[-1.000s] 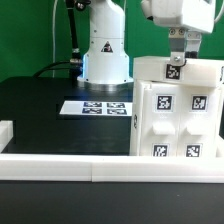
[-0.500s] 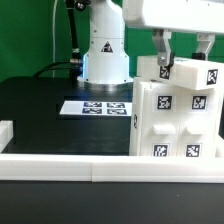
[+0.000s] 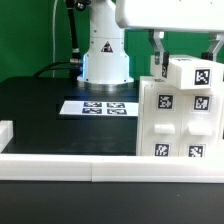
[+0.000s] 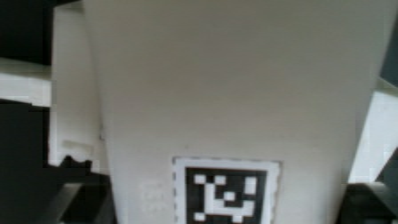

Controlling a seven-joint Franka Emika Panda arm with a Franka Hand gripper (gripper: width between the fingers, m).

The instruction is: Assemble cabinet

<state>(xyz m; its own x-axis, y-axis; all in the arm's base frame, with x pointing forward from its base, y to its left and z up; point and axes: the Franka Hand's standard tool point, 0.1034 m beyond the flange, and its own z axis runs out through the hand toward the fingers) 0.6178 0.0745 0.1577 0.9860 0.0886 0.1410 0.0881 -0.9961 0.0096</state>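
Observation:
The large white cabinet box point(image 3: 180, 125), with several square tags on its face, stands on the black table at the exterior view's right. My gripper point(image 3: 188, 62) hangs just above the box's top. It is shut on a small white tagged block point(image 3: 197, 76), held tilted at the box's top edge, with one finger point(image 3: 157, 55) on each side. In the wrist view the block point(image 4: 231, 90) fills the picture, its tag low between the dark fingertips of the gripper point(image 4: 222, 200). Whether the block touches the box is hidden.
The marker board point(image 3: 100, 106) lies flat on the black table in front of the robot's white base point(image 3: 105, 50). A low white rim point(image 3: 60, 165) runs along the table's near edge and the exterior view's left side.
The gripper has turned about its vertical axis above the box, and the block has turned with it. The block's tagged face now shows further to the exterior view's left.

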